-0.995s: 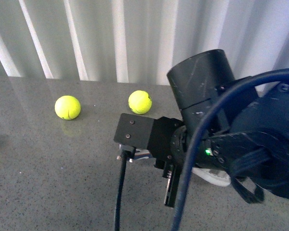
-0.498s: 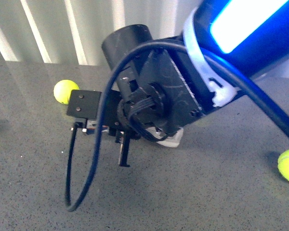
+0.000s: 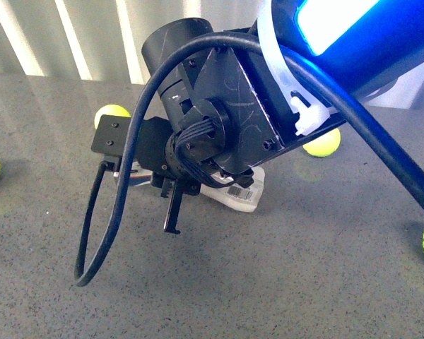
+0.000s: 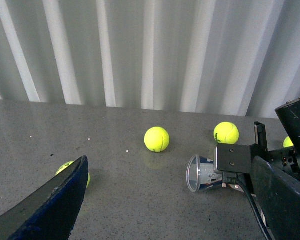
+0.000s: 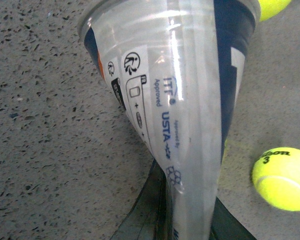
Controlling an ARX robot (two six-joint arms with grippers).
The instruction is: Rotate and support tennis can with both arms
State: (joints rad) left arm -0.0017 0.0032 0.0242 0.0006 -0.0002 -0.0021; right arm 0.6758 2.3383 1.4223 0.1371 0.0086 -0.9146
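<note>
One tennis can (image 4: pixel 204 174) on its side — balls (image 4: pixel 156 139) loose outside

Yellow balls (image 4: pixel 156 139), clear blue-labelled can (image 5: pixel 175 100)

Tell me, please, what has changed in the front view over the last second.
The right arm shifted slightly leftward in the front view, keeping the tennis can near the centre. Unchanged: the can stays pinched in the right end effector, close to the grey table.
</note>
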